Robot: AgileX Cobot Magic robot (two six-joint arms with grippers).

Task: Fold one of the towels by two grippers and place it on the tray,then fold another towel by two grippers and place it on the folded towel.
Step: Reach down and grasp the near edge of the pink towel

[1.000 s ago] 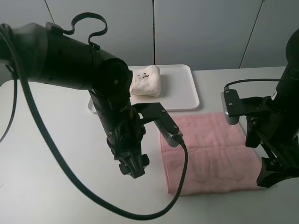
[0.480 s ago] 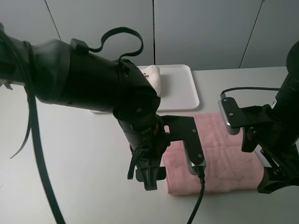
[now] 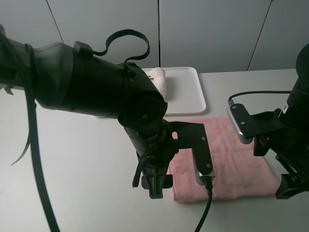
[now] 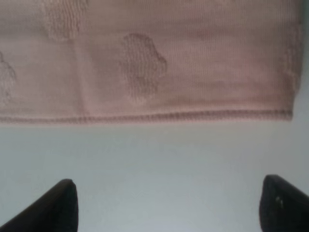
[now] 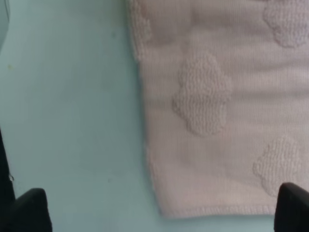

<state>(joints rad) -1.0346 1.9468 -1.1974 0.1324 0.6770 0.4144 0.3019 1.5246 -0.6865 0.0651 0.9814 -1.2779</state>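
Jaws, left and right, wide apart, empty, beside pink towel [image 3: 231, 157]

The pink towel [image 3: 231, 159] lies flat on the bench [image 3: 72, 183] as a rectangle. It has cloud-shaped embossed patches and a stitched hem along its edge. Behind it stands the white tray [image 3: 188, 94] with rounded corners and a low rim. On the tray rests the cream towel [image 3: 159, 82], folded into a small thick bundle and partly hidden. The left gripper [image 4: 169, 205] hangs wide open over the bench just beside one towel edge. The right gripper [image 5: 161, 212], also wide open, is over a towel corner. Neither holds anything.
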